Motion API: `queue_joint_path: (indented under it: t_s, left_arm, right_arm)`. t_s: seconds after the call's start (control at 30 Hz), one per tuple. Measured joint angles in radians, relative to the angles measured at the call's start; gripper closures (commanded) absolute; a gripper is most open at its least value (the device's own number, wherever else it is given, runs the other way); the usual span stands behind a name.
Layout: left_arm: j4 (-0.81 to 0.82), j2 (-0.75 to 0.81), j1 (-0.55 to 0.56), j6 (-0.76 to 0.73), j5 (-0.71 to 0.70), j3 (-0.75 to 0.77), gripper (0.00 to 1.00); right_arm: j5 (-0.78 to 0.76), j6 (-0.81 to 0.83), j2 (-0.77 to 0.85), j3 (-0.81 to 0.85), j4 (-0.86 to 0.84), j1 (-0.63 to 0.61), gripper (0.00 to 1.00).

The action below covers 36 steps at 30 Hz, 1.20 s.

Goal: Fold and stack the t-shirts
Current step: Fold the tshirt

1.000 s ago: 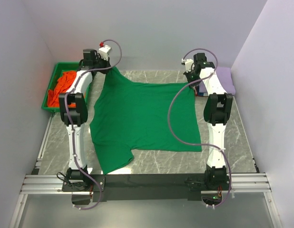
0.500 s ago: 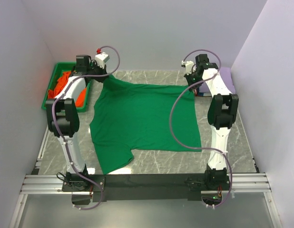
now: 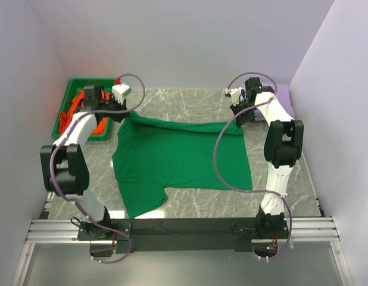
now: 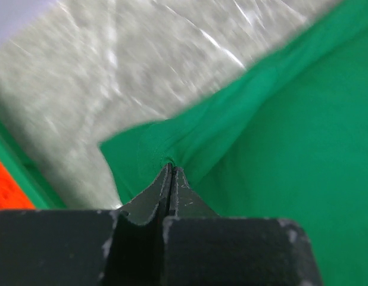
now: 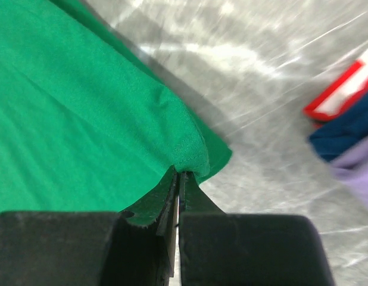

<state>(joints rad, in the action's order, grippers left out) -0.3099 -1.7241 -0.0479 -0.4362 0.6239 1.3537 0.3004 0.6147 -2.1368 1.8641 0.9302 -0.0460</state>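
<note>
A bright green t-shirt (image 3: 178, 158) lies spread on the marble table, its far edge lifted and folded toward me. My left gripper (image 3: 125, 112) is shut on the shirt's far left corner; the left wrist view shows the pinched green cloth (image 4: 172, 143) at the closed fingertips. My right gripper (image 3: 239, 117) is shut on the far right corner, and the hem (image 5: 190, 152) bunches at its closed tips in the right wrist view. An orange t-shirt (image 3: 77, 110) lies crumpled in the tray. A folded lavender t-shirt (image 3: 284, 98) sits at the far right.
A green plastic tray (image 3: 83, 83) stands at the far left. Beside the lavender shirt lie dark blue cloth (image 5: 345, 128) and a red-edged white item (image 5: 342, 92). Purple walls close in on both sides. A black rail (image 3: 184, 229) runs along the near edge.
Both grippers have pulled the shirt's far edge toward the near side, folding it over. The left arm has swung out to the left over the tray.
</note>
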Motion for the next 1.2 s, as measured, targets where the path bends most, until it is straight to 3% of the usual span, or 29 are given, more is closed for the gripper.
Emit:
queue_joint_path:
  t_s: [0.2,0.33,0.93,1.0,1.03,1.07,1.2]
  left_arm:
    - [-0.038,0.131,0.002,-0.04,-0.001,-0.208,1.0]
    - [-0.057,0.14,0.015,-0.039,-0.042,-0.286,0.99]
    - [-0.148,0.125,0.034,-0.031,-0.093,-0.307,0.99]
    - [-0.161,0.125,0.04,-0.051,-0.095,-0.309,0.99]
    - [-0.165,0.125,0.043,-0.057,-0.096,-0.312,0.92]
    - [-0.173,0.125,0.05,-0.072,-0.097,-0.317,0.87]
    - [-0.24,0.124,0.068,-0.132,-0.097,-0.331,0.71]
  right_arm:
    - [-0.005,0.031,0.005,-0.09,-0.004,0.0,1.0]
    - [-0.008,0.039,0.005,-0.092,-0.006,0.0,1.0]
    - [-0.02,0.092,0.012,-0.119,-0.008,0.0,1.0]
    - [-0.023,0.1,0.012,-0.131,-0.006,0.0,0.94]
    - [-0.023,0.103,0.012,-0.136,-0.003,0.0,0.89]
    - [-0.024,0.11,0.012,-0.138,0.003,0.0,0.78]
    - [-0.04,0.151,0.022,-0.177,0.004,0.0,0.63]
